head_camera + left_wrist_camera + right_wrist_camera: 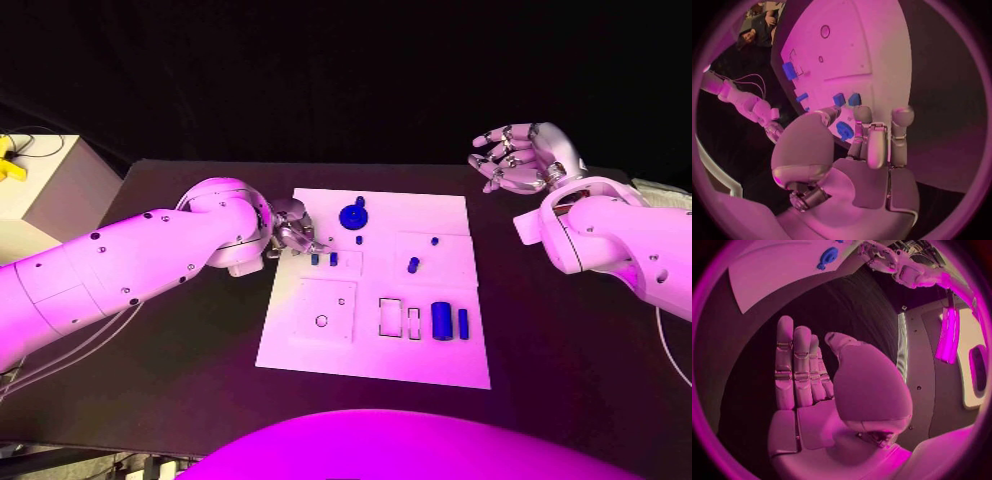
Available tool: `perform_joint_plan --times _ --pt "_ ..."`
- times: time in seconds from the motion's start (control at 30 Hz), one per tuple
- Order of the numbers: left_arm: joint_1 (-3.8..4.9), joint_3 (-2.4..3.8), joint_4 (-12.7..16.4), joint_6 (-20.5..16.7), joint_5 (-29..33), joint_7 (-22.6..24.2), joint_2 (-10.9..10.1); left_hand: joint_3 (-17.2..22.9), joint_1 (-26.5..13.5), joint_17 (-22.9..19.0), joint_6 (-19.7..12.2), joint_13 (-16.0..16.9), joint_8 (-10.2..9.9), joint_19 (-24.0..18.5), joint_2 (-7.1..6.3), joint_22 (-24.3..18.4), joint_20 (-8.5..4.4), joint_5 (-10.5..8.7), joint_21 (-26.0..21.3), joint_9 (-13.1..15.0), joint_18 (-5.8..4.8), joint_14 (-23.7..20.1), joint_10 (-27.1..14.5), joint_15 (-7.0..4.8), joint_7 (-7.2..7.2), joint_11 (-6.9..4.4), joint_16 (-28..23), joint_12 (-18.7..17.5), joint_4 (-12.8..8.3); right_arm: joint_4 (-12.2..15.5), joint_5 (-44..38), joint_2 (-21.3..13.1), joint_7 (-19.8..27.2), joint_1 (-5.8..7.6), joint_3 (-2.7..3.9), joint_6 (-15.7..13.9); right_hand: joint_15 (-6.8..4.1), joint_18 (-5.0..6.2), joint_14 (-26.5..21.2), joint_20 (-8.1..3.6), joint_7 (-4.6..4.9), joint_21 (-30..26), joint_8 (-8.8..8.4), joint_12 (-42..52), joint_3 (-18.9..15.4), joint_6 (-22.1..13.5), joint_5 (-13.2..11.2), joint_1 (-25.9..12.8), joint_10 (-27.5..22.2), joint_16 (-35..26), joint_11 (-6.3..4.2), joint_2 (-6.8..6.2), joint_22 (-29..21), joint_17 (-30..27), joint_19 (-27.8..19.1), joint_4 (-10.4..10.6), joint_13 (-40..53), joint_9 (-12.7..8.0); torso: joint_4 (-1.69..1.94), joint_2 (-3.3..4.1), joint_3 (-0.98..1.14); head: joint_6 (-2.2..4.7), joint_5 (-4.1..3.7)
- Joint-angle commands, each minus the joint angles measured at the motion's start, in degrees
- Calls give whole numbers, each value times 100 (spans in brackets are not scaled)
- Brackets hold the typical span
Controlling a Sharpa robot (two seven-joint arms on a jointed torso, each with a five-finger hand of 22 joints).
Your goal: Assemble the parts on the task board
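Observation:
The white task board (411,350) lies in the middle of the black table. On it sit a round blue part (353,215), two small blue pegs (325,259) near its left side, other small pegs (413,265) and two larger blue blocks (450,321). My left hand (293,233) hovers at the board's left edge, close to the two pegs, fingers apart and holding nothing. In the left wrist view the fingers (877,137) reach toward the two pegs (847,99), with the round part (844,131) behind them. My right hand (516,158) is raised beyond the board's far right corner, empty.
Empty rectangular slots (392,317) and a small ring hole (320,321) mark the board's near half. A white box (43,190) stands off the table's far left. In the right wrist view the palm (817,405) faces bare table, with the board's corner (773,265) beyond it.

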Motion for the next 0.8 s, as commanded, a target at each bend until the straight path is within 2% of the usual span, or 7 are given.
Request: perform_joint_plan --times 0.03,0.2,0.3,0.53,0.6,0.73,0.8 --pt "-35 95 55 -76 4 29 0 28 50 207 -34 -9 -20 -38 11 -4 14 20 -20 -7 -13 92 -33 40 13 -12 -20 -17 14 4 -3 -3 43 -8 2 58 14 59 38 -2 26 -29 29 -31 -18 13 35 -57 -52 -34 7 1 -5 6 32 27 -6 7 -3 -1 3 1 3" --pt "-62 227 106 -84 4 47 -10 99 128 186 -40 -8 -13 -54 67 -25 22 26 -34 -17 -7 81 -50 47 16 -8 -28 -2 15 0 -3 -3 41 -13 2 60 14 59 38 -2 26 -29 29 -31 -18 13 35 -57 -52 -34 7 1 -5 6 32 27 -6 7 -1 -6 11 1 4" --pt "-70 292 139 -214 139 222 0 582 527 -153 -169 -235 -30 -309 188 -413 32 34 -255 -58 68 -86 -316 54 28 5 -179 -101 -25 -2 -4 -3 44 -20 2 62 14 59 38 -2 26 -29 29 -31 -18 13 35 -57 -52 -34 7 1 -5 6 32 27 -6 7 -2 -1 10 1 -6" --pt "-72 334 119 -768 395 1221 50 1306 1142 -1106 -508 -438 -150 -984 -139 -1433 135 -21 -954 -272 240 -633 -747 204 216 171 -662 -311 -174 -12 -4 7 49 -29 2 49 16 60 38 0 27 -47 27 -28 -15 2 46 -62 -58 -57 8 3 -25 12 34 23 -13 7 -10 -5 19 1 -9" --pt "-71 307 88 -1030 300 1657 75 1456 1479 -2169 -746 -677 -472 -1180 -243 -1699 226 -75 -1262 -579 253 -1300 -1140 337 410 343 -1310 -684 -361 -18 -4 14 50 -30 2 43 16 60 38 0 27 -49 27 -28 -15 1 47 -61 -59 -59 8 3 -26 12 34 22 -13 7 -4 -10 25 1 -23" --pt "-68 146 32 -1568 -138 2416 124 1409 1772 -2697 -775 -1058 -795 -1226 -296 -1829 335 -107 -1458 -999 265 -1632 -1284 455 546 471 -1658 -1137 -583 -25 -3 25 53 -31 2 35 16 60 38 0 27 -49 27 -28 -15 1 47 -61 -59 -59 8 3 -26 12 34 22 -13 7 -5 -7 32 1 -49" --pt "-68 54 -11 -1879 -460 2791 167 1346 1942 -3398 -785 -1317 -996 -1356 -370 -1869 367 -123 -1545 -1245 263 -2178 -1445 498 573 510 -2126 -1484 -748 -28 -3 29 55 -31 2 33 16 60 38 0 27 -49 27 -28 -15 1 47 -61 -59 -59 8 3 -26 12 34 22 -13 7 -8 -4 30 1 -57"
